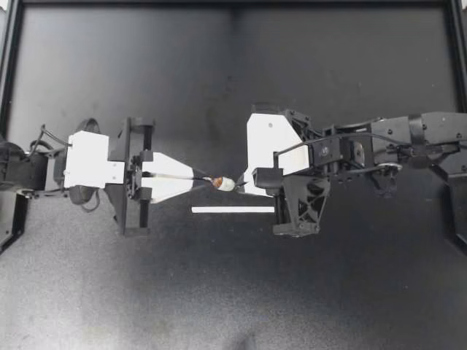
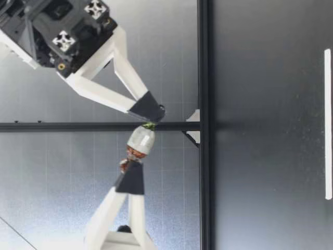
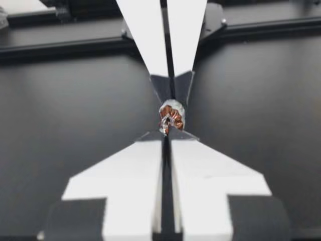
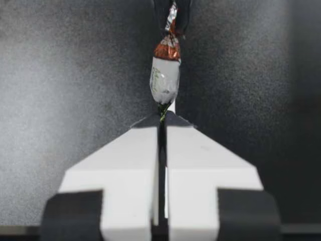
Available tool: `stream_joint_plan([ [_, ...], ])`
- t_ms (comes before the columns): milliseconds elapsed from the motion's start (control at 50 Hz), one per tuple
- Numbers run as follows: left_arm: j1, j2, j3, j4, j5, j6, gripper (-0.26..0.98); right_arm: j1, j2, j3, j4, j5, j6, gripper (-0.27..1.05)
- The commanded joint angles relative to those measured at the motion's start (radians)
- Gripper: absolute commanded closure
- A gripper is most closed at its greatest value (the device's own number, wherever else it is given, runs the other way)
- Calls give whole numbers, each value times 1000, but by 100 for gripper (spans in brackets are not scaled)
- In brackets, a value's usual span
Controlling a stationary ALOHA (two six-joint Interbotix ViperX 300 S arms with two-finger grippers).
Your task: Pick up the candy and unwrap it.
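Top view: our left tool (image 1: 201,177) and our right tool (image 1: 239,183) each clench one twisted end of the candy (image 1: 222,183), which stretches between them. Low view shows it held above the bench (image 2: 260,62).

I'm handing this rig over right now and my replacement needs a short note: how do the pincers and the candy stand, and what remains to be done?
Left pincer: shut on the brown twisted end of the candy.
Right pincer: shut on the opposite wrapper end.
The candy hangs between the two pincers, clear of the table.
Done: pick-up.
Left: the wrapper still covers the candy; it probably needs its ends pulled apart to open.
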Motion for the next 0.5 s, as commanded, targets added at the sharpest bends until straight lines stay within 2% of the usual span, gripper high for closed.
stream_joint_plan([
  [0, 3, -31, 6, -6, -15, -5, 88, 5, -40, 9, 5, 3, 6, 92],
  [240, 3, -48, 26, -17, -25, -8, 88, 6, -77, 55, 11, -8, 48, 92],
  [480, 3, -32, 14, -17, -25, -17, 88, 5, -78, 46, 11, -66, 41, 92],
])
